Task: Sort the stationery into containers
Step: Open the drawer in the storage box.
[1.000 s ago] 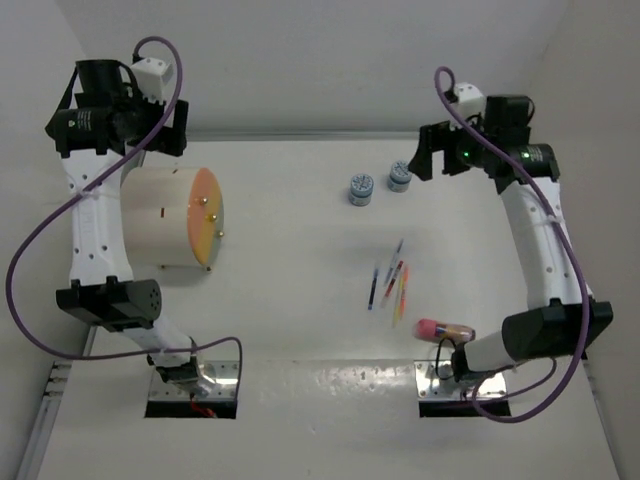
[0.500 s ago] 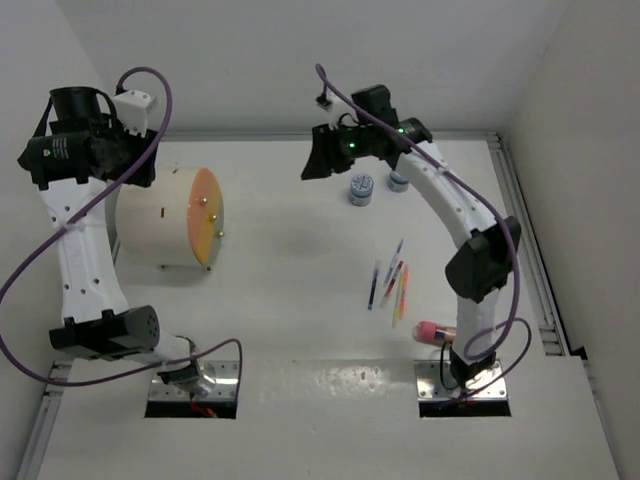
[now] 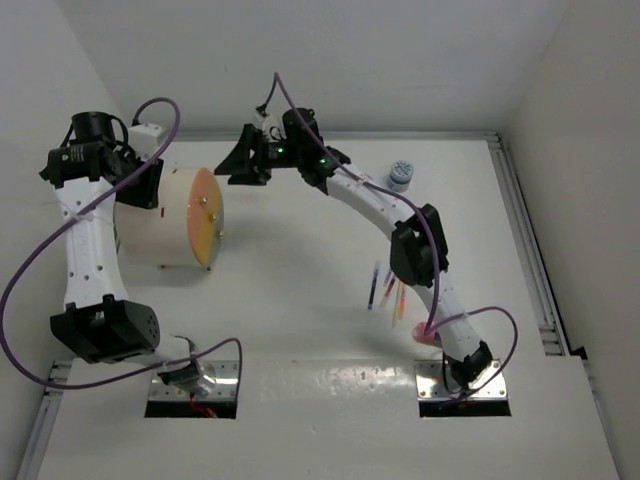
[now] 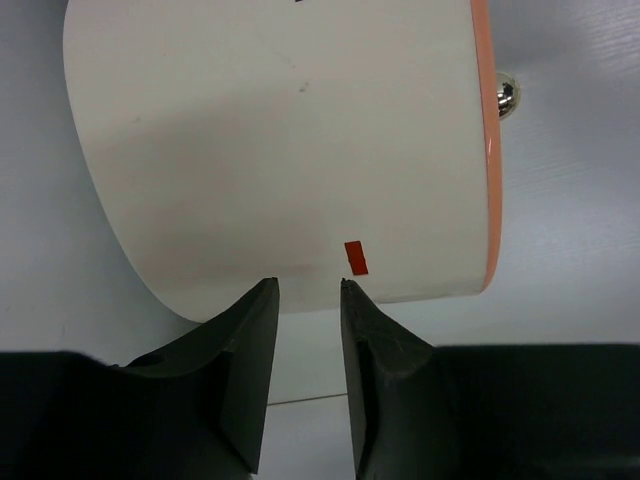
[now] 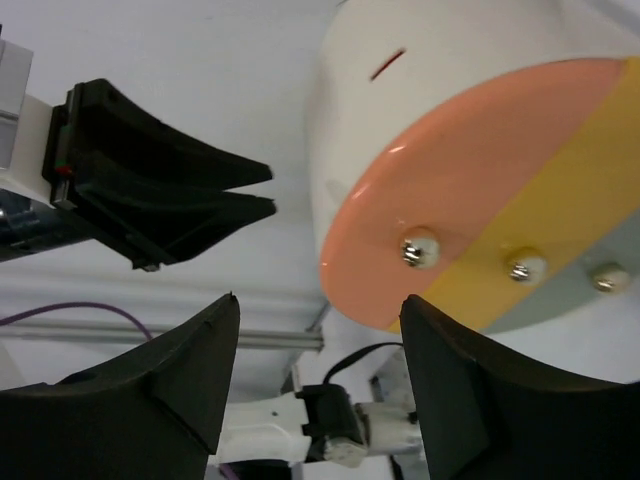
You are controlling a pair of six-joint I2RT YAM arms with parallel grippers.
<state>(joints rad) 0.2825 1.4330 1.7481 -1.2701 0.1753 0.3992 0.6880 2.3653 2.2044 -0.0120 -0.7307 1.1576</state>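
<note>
Your right hand (image 5: 318,300) has swung across to the drum (image 3: 155,215), fingers wide and empty, with the knobs (image 5: 420,248) of its orange face (image 5: 480,180) just ahead. The left hand (image 4: 308,285), barely parted and empty, hovers at the drum's wall. The pens (image 3: 392,283) lie close together on the tabletop (image 3: 300,300).

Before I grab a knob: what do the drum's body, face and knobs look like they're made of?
The drum body looks like plastic or painted wood: cream, matte and smooth, with soft shading. The face is likely glossy plastic, since its orange and yellow bands carry a faint glare. The knobs seem to be polished metal: silvery, with bright mirror-like highlights.
</note>
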